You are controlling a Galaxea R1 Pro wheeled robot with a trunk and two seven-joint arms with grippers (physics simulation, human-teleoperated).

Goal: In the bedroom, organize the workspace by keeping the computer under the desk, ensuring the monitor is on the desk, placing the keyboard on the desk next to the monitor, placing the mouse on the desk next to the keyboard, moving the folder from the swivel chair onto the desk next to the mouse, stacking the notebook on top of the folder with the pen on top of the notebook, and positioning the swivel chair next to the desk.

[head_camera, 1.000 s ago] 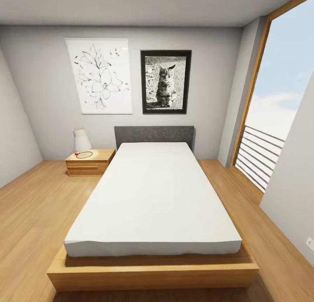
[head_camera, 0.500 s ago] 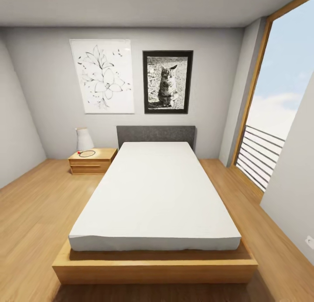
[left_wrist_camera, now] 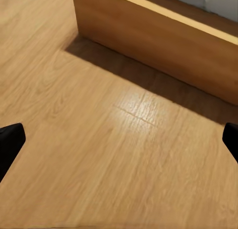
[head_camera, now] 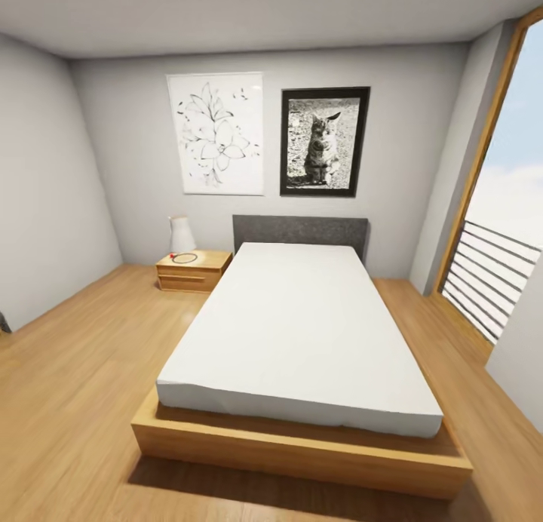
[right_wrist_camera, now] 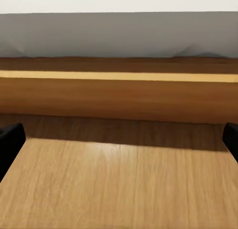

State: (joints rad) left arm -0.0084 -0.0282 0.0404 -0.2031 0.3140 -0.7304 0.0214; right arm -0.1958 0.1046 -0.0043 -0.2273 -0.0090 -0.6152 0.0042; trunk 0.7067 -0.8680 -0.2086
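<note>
Your left fingers (left_wrist_camera: 10,147) and right fingers (right_wrist_camera: 10,139) stand wide apart, holding nothing, above the plank floor (left_wrist_camera: 99,154) beside the bed (head_camera: 302,333) frame. You are in the bedroom (head_camera: 113,152); a bedside unit (head_camera: 192,271) sits at the bed's head corner.

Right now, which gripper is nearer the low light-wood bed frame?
Probably right. The right gripper squarely faces the bed frame across a strip of floor; the left gripper hangs over floor off the frame's corner.
</note>
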